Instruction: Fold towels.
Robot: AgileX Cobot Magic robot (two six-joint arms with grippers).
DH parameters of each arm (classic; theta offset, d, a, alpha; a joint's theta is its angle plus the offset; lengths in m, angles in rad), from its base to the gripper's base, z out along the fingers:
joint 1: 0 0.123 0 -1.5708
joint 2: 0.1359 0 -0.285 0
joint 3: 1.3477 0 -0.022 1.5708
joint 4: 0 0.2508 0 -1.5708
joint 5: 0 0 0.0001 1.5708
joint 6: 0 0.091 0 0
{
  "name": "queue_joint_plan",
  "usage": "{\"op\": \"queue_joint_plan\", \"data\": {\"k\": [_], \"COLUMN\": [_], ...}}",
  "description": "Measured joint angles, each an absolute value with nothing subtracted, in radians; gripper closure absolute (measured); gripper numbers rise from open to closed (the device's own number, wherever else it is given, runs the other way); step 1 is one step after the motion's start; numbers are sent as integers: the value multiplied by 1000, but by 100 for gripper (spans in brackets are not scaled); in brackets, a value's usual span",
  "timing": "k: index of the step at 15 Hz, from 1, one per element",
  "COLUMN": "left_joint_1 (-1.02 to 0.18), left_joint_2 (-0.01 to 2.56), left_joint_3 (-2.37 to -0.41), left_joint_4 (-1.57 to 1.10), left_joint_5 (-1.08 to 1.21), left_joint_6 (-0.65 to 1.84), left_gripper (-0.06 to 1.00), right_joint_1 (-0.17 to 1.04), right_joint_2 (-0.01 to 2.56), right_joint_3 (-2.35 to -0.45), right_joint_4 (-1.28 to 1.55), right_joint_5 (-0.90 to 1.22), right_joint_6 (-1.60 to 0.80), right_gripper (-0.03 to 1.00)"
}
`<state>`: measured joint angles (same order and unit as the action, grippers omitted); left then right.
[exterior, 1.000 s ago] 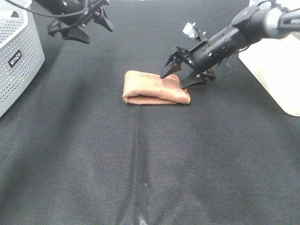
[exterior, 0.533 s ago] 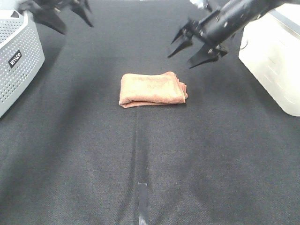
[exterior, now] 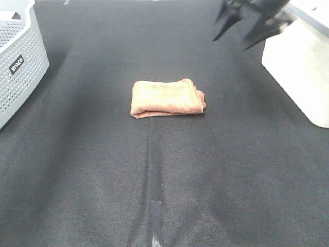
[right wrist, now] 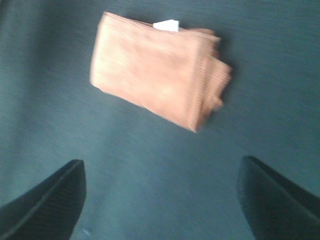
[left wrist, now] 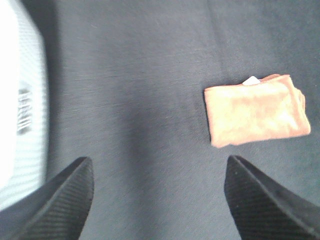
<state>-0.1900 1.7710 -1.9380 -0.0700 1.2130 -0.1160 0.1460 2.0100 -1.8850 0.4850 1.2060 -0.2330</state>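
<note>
The brown towel (exterior: 167, 98) lies folded into a compact rectangle on the black table, lying free of both grippers. My right gripper (exterior: 247, 28) hangs open at the top right of the exterior high view, well above and behind the towel. In the right wrist view the folded towel (right wrist: 157, 72) shows a small white tag (right wrist: 166, 25) on its far edge, and the gripper (right wrist: 160, 200) stands wide with nothing between the fingers. The left wrist view has the towel (left wrist: 256, 111) off to one side and the left gripper (left wrist: 160, 200) open and empty. The left arm is out of the exterior high view.
A white perforated basket (exterior: 20, 56) stands at the table's left edge and also shows in the left wrist view as the basket (left wrist: 20, 115). A white box (exterior: 300, 72) sits at the right. A strip of tape (exterior: 156, 221) marks the table's front middle.
Both arms have lifted up and back from the towel. The left arm has gone out of the exterior high view, and the right gripper has risen to the top right. The folded towel stays put.
</note>
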Motion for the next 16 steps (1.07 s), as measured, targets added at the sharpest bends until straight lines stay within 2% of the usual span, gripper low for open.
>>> {"op": "queue_joint_plan", "data": {"k": [1, 7, 12, 15, 16], "left_joint_1": [-190, -190, -190, -190, -190], "left_joint_2": [1771, 1305, 687, 348, 348], "left_joint_3": [-1938, -1389, -951, -788, -788], "left_joint_4": [-70, -14, -14, -14, -14], "left_joint_5": [1213, 1215, 1218, 1219, 1219], "left_joint_6": [-116, -116, -116, -97, -97], "left_gripper": [25, 24, 24, 24, 24], "right_joint_1": [146, 146, 146, 146, 146], "right_joint_2": [2010, 1572, 1020, 720, 720], "right_joint_3": [-1885, -1459, -924, -723, -723], "right_joint_4": [485, 337, 293, 234, 234], "right_joint_5": [1206, 1210, 1128, 1105, 1105], "right_joint_6": [-233, -176, -138, -121, -121], "right_gripper": [19, 19, 19, 19, 19]}}
